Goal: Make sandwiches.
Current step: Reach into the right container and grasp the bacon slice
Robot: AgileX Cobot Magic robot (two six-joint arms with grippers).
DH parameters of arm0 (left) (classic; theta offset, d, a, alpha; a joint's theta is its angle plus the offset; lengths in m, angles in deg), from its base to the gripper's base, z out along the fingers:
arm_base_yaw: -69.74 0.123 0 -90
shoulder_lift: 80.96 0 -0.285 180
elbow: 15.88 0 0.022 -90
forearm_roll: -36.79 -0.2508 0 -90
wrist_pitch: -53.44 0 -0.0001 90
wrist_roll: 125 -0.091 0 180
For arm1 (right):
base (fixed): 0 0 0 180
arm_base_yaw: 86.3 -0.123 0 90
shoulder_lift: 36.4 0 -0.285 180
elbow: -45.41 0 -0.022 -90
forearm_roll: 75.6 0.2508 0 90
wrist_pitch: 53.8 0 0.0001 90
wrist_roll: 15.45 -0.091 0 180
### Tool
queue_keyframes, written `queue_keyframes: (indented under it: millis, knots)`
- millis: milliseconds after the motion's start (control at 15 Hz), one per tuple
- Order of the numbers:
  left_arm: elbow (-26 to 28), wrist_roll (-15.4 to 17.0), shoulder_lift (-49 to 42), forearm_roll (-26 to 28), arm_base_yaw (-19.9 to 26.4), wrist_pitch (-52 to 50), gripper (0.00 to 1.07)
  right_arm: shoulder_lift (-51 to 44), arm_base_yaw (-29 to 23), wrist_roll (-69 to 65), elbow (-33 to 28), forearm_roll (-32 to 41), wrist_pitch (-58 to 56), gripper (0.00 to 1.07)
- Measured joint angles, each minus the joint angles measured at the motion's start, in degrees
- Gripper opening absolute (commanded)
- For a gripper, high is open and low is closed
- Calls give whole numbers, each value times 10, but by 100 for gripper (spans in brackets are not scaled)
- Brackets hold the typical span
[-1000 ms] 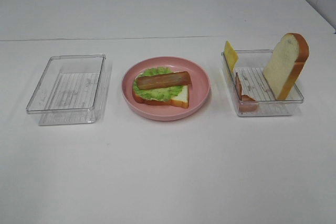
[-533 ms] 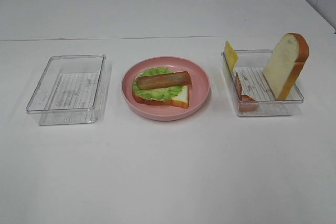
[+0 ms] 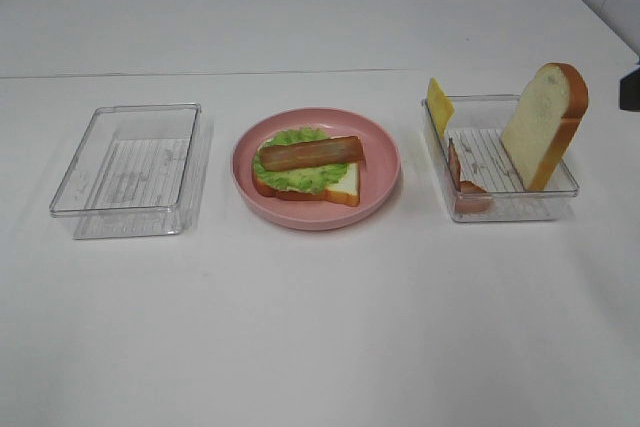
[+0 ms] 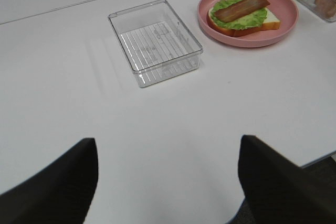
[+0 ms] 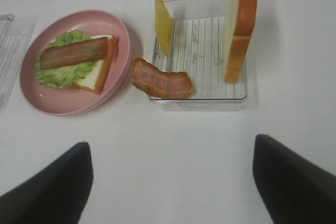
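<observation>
Sandwiches [image 3: 305, 167] stay put; right arm [image 3: 631, 88] has entered at the edge.

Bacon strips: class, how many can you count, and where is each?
2. First bacon strip lies on the lettuce on the pink plate; second bacon strip rests at the front-left corner of the right-hand tray. More could hide under the lettuce.

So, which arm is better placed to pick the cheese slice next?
Right. The cheese slice leans on the tray just ahead of the open right gripper; the left gripper is beyond the plate.
</observation>
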Motion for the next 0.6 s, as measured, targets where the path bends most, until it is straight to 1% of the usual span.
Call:
queue_keyframes:
  millis: [67, 133, 200, 267, 400, 467, 600]
  knots:
    - [0, 0, 0, 0, 0, 0, 71, 27, 1, 5, 19, 3, -7, 78]
    - [0, 0, 0, 0, 0, 0, 71, 76, 1, 14, 53, 10, -29, 78]
    - [0, 0, 0, 0, 0, 0, 71, 170, 1, 41, 124, 26, -74, 78]
    - [0, 0, 0, 0, 0, 0, 71, 214, 1, 60, 163, 37, -100, 78]
    - [0, 0, 0, 0, 0, 0, 71, 286, -1, 74, 230, 49, -147, 76]
    - [0, 0, 0, 0, 0, 0, 71, 304, -4, 74, 247, 48, -155, 74]
    - [0, 0, 0, 0, 0, 0, 71, 364, -38, 74, 301, 29, -170, 72]
